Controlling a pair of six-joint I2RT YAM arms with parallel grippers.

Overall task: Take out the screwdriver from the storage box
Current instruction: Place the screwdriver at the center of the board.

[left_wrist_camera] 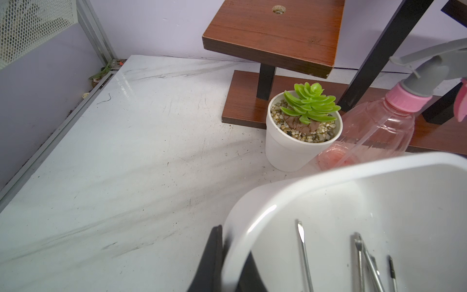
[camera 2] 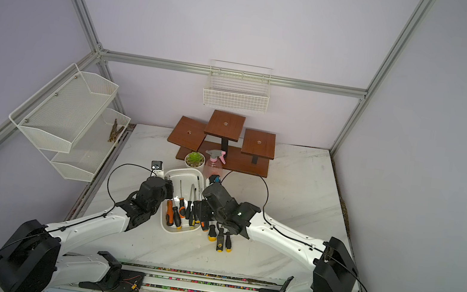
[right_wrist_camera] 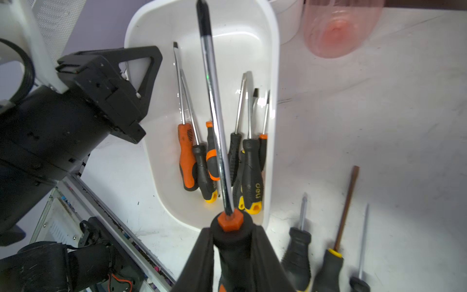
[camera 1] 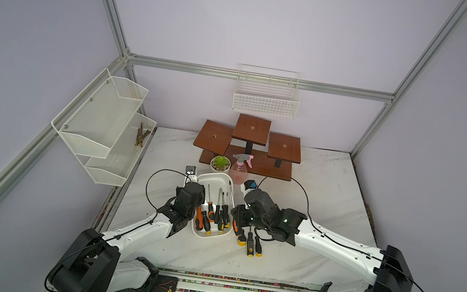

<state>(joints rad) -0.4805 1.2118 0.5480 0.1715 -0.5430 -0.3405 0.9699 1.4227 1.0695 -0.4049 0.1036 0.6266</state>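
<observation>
The white storage box [camera 1: 216,178] sits mid-table with several orange-and-black screwdrivers [camera 1: 209,212] lying inside. My left gripper [camera 1: 200,193] is at its left wall, shut on the rim; in the left wrist view the rim [left_wrist_camera: 353,169] passes between the black fingers [left_wrist_camera: 214,252]. My right gripper [right_wrist_camera: 231,235] is shut on a screwdriver's black handle just below its orange collar. The long shaft [right_wrist_camera: 212,101] points out over the box [right_wrist_camera: 275,63]. In a top view the right gripper [camera 1: 238,218] is at the box's right front corner.
Three screwdrivers [camera 1: 250,243] lie on the marble table right of the box's front end. A potted succulent [camera 1: 220,163] and a pink spray bottle [camera 1: 238,169] stand just behind the box, before a wooden stand [camera 1: 249,146]. Mesh shelves [camera 1: 104,121] hang at left.
</observation>
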